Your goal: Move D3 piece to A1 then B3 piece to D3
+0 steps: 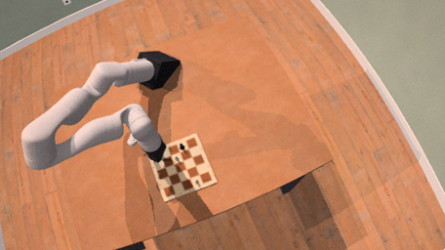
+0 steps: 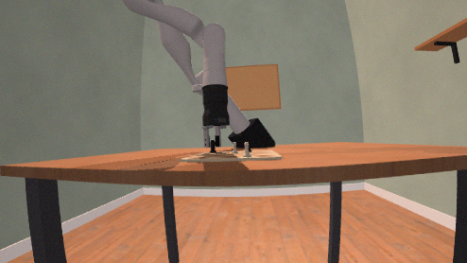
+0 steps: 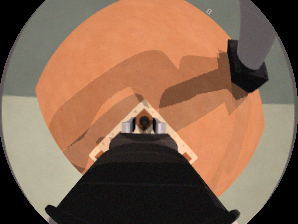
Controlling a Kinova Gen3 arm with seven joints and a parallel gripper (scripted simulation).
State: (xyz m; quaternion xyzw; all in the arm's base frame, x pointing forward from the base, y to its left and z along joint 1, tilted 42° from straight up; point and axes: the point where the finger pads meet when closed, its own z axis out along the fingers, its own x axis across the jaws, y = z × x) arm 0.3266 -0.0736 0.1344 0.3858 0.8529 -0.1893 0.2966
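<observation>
Top view showed the table (image 1: 256,88) filling mid-frame, the board (image 1: 186,168) just below center. The gripper (image 2: 214,140) stood released over the board's left corner, its fingers either side of a dark piece (image 2: 214,148) resting upright there, beside two white pieces (image 2: 246,149).

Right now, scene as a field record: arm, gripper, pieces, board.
arm: reaching down over the board's corner nearest the left table edge in the top view
gripper: open, fingers either side of a dark piece, holding nothing
dark piece: upright on the board
board: flat on the table
other pieces: black piece near the far corner, two pale pieces upright
squares: edge labels unreadable
</observation>
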